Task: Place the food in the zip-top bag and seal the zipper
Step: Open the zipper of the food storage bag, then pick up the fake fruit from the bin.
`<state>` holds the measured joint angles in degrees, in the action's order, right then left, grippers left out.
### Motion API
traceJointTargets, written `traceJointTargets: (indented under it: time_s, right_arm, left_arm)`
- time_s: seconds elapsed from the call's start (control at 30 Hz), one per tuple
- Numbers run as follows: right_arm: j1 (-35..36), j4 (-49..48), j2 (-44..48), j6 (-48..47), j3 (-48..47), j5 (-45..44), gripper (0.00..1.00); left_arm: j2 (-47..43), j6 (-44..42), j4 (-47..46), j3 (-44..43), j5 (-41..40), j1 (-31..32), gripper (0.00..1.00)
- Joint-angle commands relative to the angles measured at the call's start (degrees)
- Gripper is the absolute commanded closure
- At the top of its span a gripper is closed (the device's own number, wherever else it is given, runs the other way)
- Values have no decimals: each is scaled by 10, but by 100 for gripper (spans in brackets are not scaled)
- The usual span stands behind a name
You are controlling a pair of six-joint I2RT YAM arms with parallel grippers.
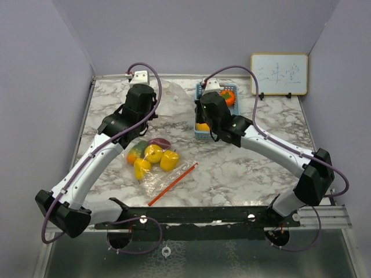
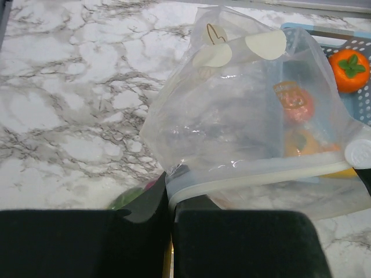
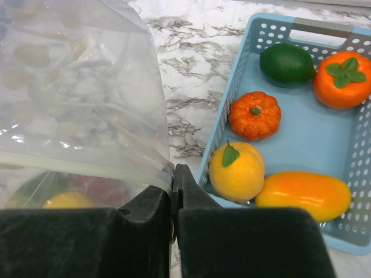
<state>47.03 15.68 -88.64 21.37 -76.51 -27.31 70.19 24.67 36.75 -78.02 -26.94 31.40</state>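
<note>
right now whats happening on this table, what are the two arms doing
Both arms are handling a clear zip-top bag: the left end effector and the right end effector are each shut on its edge, holding it up between them. Five toy foods, including a pumpkin and a persimmon, sit in the light blue basket. A pile of toy fruit lies amid clear plastic nearer the arms.

Bag (image 2: 232, 127): thin clear plastic film, glossy, wrinkled (zip strip thicker, cloudy white). Toy fruits (image 3: 236, 172): smooth, glossy, plastic-looking. Basket (image 3: 307, 145): light blue plastic, perforated walls, slight sheen. Table (image 2: 69, 104): marble-pattern top, smooth. Right gripper (image 3: 173, 179): matt black.
</note>
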Motion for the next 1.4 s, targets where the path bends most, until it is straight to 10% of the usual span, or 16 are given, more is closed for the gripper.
traceJointTargets:
  time_s: [0.0, 0.27, 0.43, 0.73, 1.37]
  right_arm:
    - [-35, 35, -42, -24, -15, 25, 96]
    - [-35, -25, -41, -80, -30, 284, 32]
    - [-35, -11, -2, -83, -31, 306, 12]
    - [-64, 1, 79, -50, 21, 200, 11]
    - [-148, 172, -189, -9, -121, 223, 9]
  left_arm:
    - [-25, -70, 39, -14, -111, -18, 100]
    - [-3, -41, -7, 68, -66, -18, 100]
    - [31, -43, -36, 75, -51, -18, 100]
    - [80, -55, -83, 78, -22, -18, 100]
    - [161, -30, -192, 90, 89, -24, 100]
